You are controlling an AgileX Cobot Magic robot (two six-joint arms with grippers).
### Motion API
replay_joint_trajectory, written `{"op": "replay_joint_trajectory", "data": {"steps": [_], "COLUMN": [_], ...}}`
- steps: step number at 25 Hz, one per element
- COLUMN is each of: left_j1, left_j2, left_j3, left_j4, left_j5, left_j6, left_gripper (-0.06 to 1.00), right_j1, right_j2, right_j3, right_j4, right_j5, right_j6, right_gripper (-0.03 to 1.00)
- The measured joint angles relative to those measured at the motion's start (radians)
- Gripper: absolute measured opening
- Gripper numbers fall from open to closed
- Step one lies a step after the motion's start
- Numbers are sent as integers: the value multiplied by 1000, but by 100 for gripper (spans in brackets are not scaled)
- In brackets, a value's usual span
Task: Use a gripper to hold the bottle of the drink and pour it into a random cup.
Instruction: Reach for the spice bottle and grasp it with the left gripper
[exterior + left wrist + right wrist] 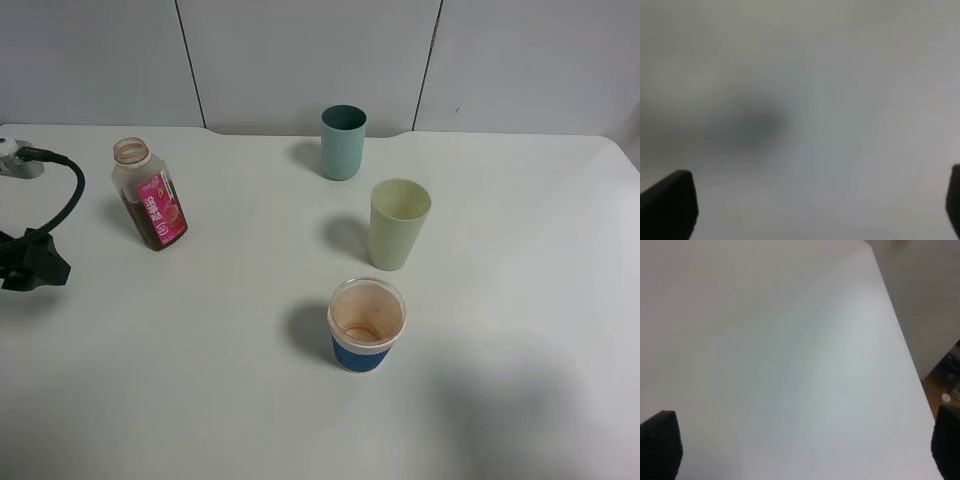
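Left wrist view: wholly out of focus. Desk [850,90] reads as grey blur; dark smudge [747,125] on it unidentifiable.
Left gripper [812,202]: only two dark fingertips [670,205] show, wide apart, each cut by frame corner.
Right gripper [804,442]: likewise, wide-set fingertips [660,442] cut by frame.
Beyond desk edge: small items [947,390] blurred, not identifiable.
High view: left arm [35,262] cut by frame at desk's left edge. Bottle [150,195] label [163,210] print too small to read.
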Motion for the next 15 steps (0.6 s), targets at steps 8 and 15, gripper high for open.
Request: {"op": "replay_joint_trajectory", "data": {"steps": [8,15], "left_j1": [-4,-80], "left_j2": [60,142], "left_j3": [67,85], "left_j4": [-23,92], "left_j5": [-226,-429], "left_j6": [-6,-109], "left_gripper": [98,98], "right_j1": [0,0], "right_j2": [0,0], "right_j3": [0,0], "right_j4": [0,0], "right_j5": [0,0], "right_j6": [0,0], "right_gripper": [99,99]}}
